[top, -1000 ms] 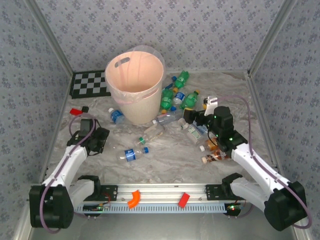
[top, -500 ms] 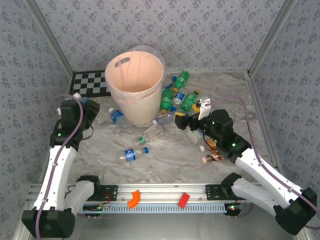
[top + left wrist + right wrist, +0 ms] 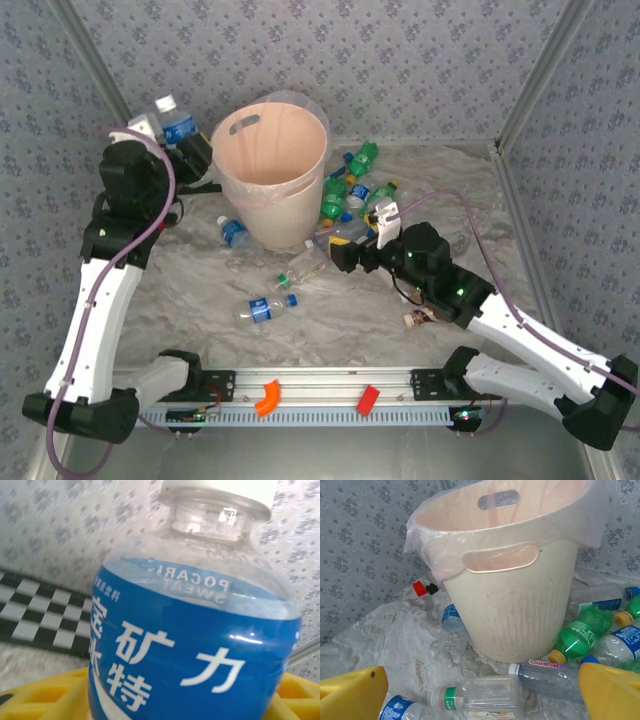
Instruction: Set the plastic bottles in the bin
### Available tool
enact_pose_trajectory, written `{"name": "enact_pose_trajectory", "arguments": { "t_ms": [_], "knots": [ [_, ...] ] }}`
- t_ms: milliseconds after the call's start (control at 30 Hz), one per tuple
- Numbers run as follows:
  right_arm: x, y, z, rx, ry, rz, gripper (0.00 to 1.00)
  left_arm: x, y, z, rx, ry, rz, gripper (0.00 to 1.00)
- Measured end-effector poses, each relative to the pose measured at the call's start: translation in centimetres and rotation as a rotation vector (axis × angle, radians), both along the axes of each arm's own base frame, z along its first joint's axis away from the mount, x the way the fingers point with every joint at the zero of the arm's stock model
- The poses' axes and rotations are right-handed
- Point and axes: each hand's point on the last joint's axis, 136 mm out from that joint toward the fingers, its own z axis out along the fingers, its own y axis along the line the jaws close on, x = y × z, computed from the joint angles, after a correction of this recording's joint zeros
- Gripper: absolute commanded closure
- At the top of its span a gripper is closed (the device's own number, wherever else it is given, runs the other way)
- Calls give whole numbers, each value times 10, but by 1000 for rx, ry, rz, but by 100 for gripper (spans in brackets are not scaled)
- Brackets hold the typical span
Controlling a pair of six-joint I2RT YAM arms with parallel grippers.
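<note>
At far left, up in air beside bin (image 3: 275,215): left claw (image 3: 188,146) pinches clear bottle (image 3: 176,124) with blue label. Middle: more bottles (image 3: 352,190) lie on table (image 3: 190,300) around bin. Right: right claw (image 3: 340,258) wide open, empty, up in air near bin.

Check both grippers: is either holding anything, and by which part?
Left gripper grips a clear plastic bottle with a blue label by its lower body, white cap pointing away. Right gripper is open, holding nothing.

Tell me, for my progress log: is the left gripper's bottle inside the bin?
No, the left gripper holds the blue-labelled bottle outside the bin, left of its rim.
</note>
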Motion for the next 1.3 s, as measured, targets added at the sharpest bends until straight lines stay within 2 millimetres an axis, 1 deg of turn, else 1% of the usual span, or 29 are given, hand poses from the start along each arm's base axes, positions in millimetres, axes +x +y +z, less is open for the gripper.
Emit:
{"name": "enact_pose_trajectory", "arguments": {
  "t_ms": [100, 133, 200, 267, 433, 533, 633, 800, 933, 967, 1000, 1100, 1300],
  "knots": [
    [-9, 6, 0, -17, -8, 24, 1, 18, -22, 12, 51, -22, -65, 37],
    [-11, 7, 0, -22, -10, 31, 1, 24, -30, 14, 71, -28, -83, 37],
    [-16, 9, 0, -28, -15, 43, 0, 37, -43, 10, 111, -26, -113, 37],
    [-20, 10, 3, -32, -21, 49, 1, 51, -55, 0, 154, -12, -139, 37],
    [-27, 6, 17, -28, -50, 49, 1, 82, -80, -36, 261, 46, -190, 36],
    [-30, 3, 22, -24, -62, 44, 1, 93, -90, -53, 296, 73, -212, 36],
    [-29, 1, 22, -30, -68, 35, 1, 95, -96, -60, 313, 86, -224, 35],
    [-28, 0, 21, -40, -73, 28, 1, 93, -99, -59, 326, 79, -226, 33],
    [-27, -1, 21, -46, -79, 20, 0, 92, -100, -59, 330, 77, -225, 23],
    [-26, -1, 21, -47, -79, 19, 1, 92, -100, -59, 331, 77, -226, 18],
    [-26, -1, 21, -48, -79, 16, 0, 91, -100, -61, 332, 79, -225, 11],
    [-25, -1, 19, -53, -76, 15, 0, 89, -99, -64, 335, 85, -221, 1],
    [-23, -2, 16, -67, -71, -1, 0, 81, -94, -65, 338, 87, -213, 0]
  ]
}}
